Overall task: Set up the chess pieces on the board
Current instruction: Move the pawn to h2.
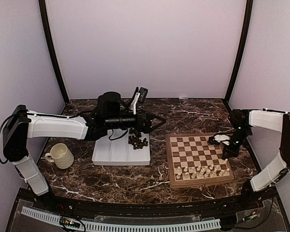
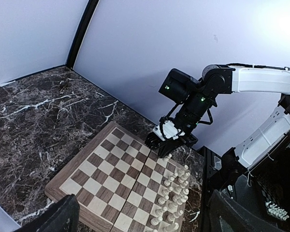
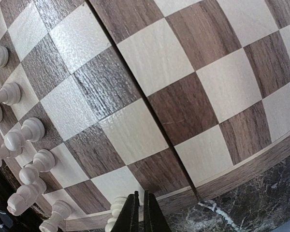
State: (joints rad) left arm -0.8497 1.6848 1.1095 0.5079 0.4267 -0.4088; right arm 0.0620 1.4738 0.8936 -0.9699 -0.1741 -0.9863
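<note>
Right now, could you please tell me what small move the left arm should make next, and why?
Probably lower the open left pincer toward the dark pieces heaped in the white tray and close on one. The cream pieces stand on the near rows of the board, its far rows are bare, and the right pincer is shut at the board's edge.

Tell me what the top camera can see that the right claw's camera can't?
Only the top camera shows the cream mug, the white tray with its heap of dark chess pieces, and the open left claw near it. Only the right wrist camera shows the wood grain of the board close up, and the right claw with its tips pressed shut. Both show the board and the cream chess pieces lined along one edge.
</note>
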